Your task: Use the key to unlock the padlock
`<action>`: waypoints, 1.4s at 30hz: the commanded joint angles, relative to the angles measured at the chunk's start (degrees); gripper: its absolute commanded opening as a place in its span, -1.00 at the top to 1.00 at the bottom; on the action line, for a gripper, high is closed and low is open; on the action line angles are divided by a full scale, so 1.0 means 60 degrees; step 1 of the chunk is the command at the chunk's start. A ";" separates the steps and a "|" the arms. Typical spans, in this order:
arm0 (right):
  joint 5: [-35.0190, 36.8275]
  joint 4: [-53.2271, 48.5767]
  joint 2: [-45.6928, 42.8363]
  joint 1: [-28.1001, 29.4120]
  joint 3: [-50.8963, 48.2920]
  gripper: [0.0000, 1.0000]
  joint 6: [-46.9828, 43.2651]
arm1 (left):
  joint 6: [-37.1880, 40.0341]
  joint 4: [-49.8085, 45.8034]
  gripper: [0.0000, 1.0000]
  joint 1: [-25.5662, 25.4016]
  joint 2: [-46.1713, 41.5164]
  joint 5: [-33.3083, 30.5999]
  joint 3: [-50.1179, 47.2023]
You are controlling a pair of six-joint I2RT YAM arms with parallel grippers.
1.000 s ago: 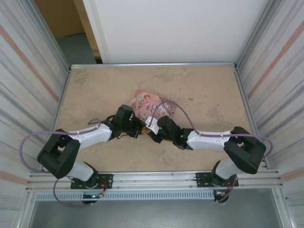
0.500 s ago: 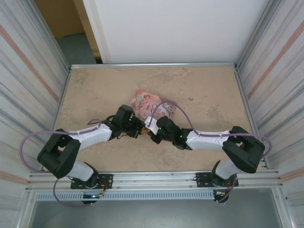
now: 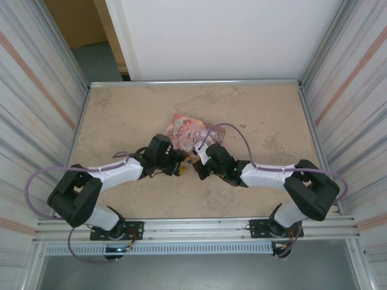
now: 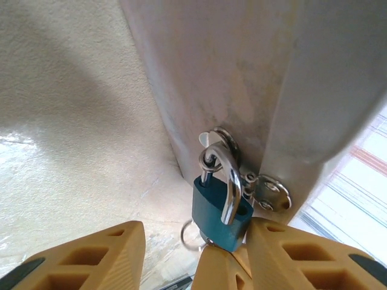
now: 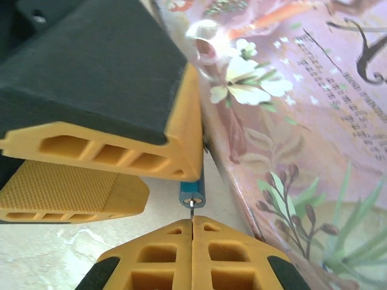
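Observation:
The small blue padlock (image 4: pixel 213 208) hangs by its silvery shackle (image 4: pixel 230 181) from a ring on the pink tin's hasp (image 4: pixel 269 193). A hole in the body's top shows beside one shackle leg. My left gripper (image 4: pixel 196 232) is open; its right finger (image 4: pixel 302 254) lies against the padlock and the left finger (image 4: pixel 78 260) stands well off. My right gripper (image 5: pixel 192 220) is shut on the key (image 5: pixel 191 209), whose thin blade sits in the bottom of the padlock (image 5: pixel 193 194). A key ring (image 4: pixel 188 234) hangs beside the lock. From above, both grippers (image 3: pixel 179 162) (image 3: pixel 196 168) meet at the tin's near side.
The pink illustrated tin (image 3: pixel 190 133) lies mid-table, its side close to the right of my right fingers (image 5: pixel 290 151). Striped walls (image 3: pixel 338 90) close in the table on both sides. Bare stone tabletop (image 3: pixel 121 115) spreads around the tin.
My left gripper has opened and let go of the padlock. The right wrist has turned, still gripping the key.

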 commanded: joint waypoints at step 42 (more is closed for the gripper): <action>-0.1437 -0.0473 -0.1346 -0.2289 -0.1221 0.15 0.5394 | 0.8004 -0.3916 -0.39 0.2400 -0.2435 -0.2931 0.2051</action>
